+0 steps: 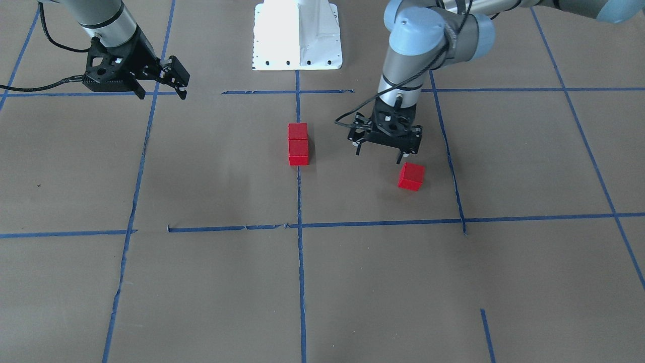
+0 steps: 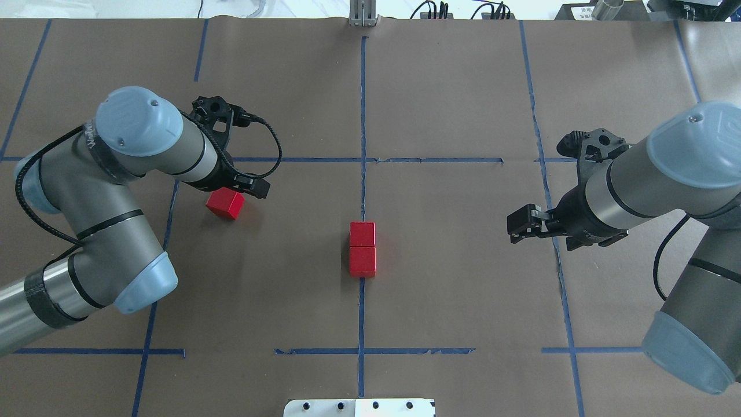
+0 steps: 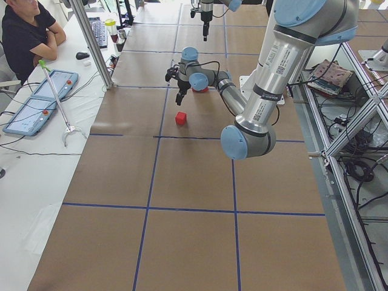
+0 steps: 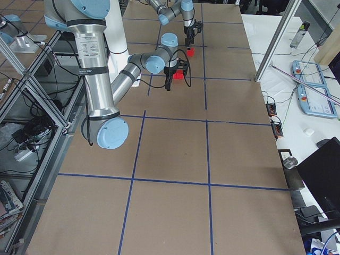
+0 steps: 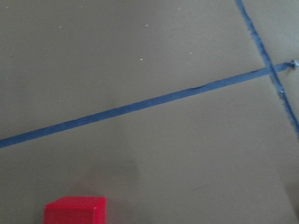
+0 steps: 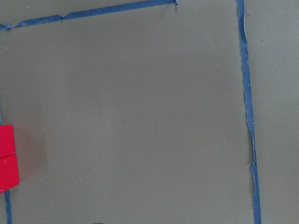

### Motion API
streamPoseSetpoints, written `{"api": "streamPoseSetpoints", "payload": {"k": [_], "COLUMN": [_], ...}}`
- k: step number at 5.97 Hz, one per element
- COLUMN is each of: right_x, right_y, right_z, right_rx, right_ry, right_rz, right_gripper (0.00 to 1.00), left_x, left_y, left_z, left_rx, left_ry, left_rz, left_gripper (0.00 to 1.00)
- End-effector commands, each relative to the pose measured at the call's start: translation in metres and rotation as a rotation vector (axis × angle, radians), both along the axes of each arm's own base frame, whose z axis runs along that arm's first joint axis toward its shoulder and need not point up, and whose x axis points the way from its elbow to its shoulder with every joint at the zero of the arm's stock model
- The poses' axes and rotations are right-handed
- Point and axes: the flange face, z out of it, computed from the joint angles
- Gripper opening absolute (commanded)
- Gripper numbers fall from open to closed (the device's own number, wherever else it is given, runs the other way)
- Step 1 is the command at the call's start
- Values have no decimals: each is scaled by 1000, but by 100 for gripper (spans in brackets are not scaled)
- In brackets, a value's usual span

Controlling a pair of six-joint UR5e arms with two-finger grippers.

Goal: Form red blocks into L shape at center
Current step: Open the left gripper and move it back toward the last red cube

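Red blocks: two abutted in line at center, between hands | third block loose just beside left hand, spread, empty | right hand spread, empty | L foot unplaced

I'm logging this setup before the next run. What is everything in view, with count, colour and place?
paired red blocks: two, red, touching end to end on the centre line of the middle square.
lone red block: one, red, apart from the pair, near the square's edge.
tape lines: several, blue, forming a grid on the table.
paper: brown, covering the table.
base plate: one, white, at the robot's edge.
operator: one, black shirt, at the side desk.
left gripper: black, open, hovering by the lone red block.
right gripper: black, open, empty, away from the blocks.
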Motion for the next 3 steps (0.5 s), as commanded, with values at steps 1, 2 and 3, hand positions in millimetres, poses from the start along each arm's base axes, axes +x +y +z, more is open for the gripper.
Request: {"api": "streamPoseSetpoints", "payload": {"k": [1, 2, 3], "right_x": [-1, -1, -1], "right_y": [0, 0, 0], "right_z": [-1, -1, -2], "right_rx": [1, 1, 2], "right_ry": [-3, -3, -4], "right_rz": [-2, -2, -2], "right_gripper": [100, 100, 100], "left_x": [-13, -6, -2], "left_y": [-16, -18, -17], "left_z": [29, 43, 47], "left_rx": [-12, -33, -46], "left_ry": [-4, -24, -29], "left_rz": [-7, -4, -5], "left_gripper": [99, 99, 99]}}
